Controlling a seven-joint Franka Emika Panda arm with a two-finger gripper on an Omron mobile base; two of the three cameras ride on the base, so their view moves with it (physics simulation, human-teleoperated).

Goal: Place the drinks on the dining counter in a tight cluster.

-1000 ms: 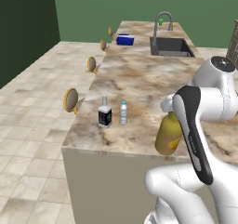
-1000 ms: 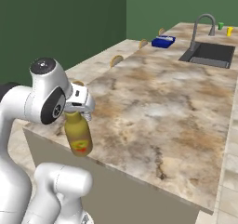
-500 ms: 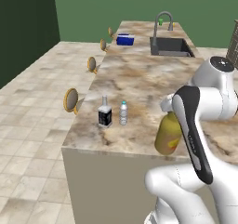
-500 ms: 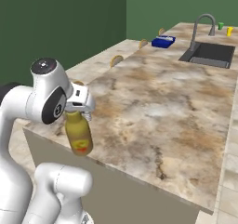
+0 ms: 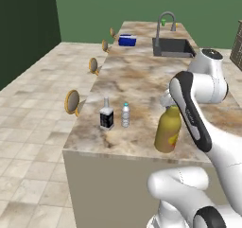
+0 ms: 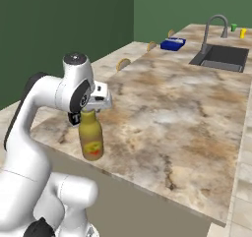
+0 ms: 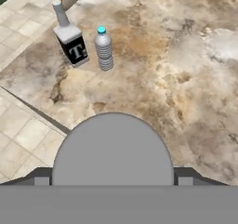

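Drinks: three bottles, two standing on the counter [image 5: 137, 80] near its front edge, one held.
Amber bottle [image 5: 168, 129]: held upright over the stone, well apart from the other two, to their right in the left base view.
Dark bottle [image 5: 107, 114] and water bottle [image 5: 125, 115]: just beside each other, already paired.
Tool [image 6: 92, 108]: sits around the amber bottle's grey cap, jaws wide; the pads press the cap.
Change: the arm has moved a little, and the amber bottle with it.
Meaning: judged a carry under way; cluster unfinished, since the amber bottle stays well apart from the pair.
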